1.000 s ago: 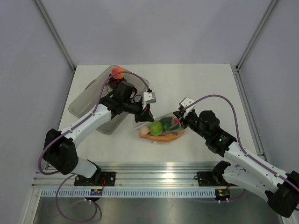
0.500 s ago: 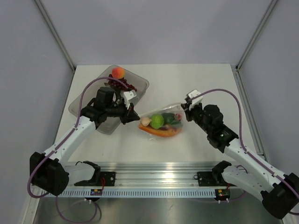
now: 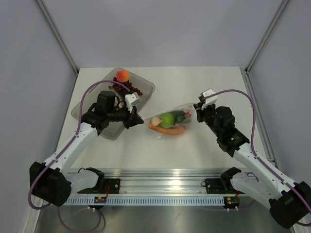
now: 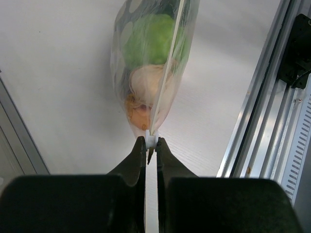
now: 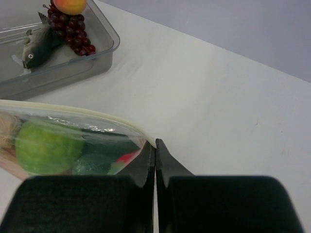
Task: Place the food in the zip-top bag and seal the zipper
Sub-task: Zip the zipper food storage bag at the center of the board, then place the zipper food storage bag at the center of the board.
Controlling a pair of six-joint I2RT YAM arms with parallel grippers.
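The zip-top bag [image 3: 171, 123] hangs stretched between both grippers, a little above the table. Inside it I see food: a light-green lime [image 3: 167, 119], a dark-green cucumber [image 5: 97, 162], a red chili [image 5: 127, 157] and an orange carrot [image 4: 138, 110]. My left gripper [image 4: 151, 141] is shut on a small white tab at the left end of the zipper [image 4: 168, 73]. My right gripper [image 5: 155, 144] is shut on the bag's right corner. More food, a peach [image 3: 123, 75] and dark-red grapes [image 3: 132, 88], lies in the tray.
The clear grey tray [image 3: 148, 86] stands at the back left, just behind my left arm; a dark fish-shaped toy [image 5: 41, 46] lies in it too. An aluminium rail [image 4: 262, 97] runs along the table's near edge.
My left gripper has drawn leftward along the bag's top edge to its left end. The right gripper has drifted right and back, and the bag now stretches taut between them.
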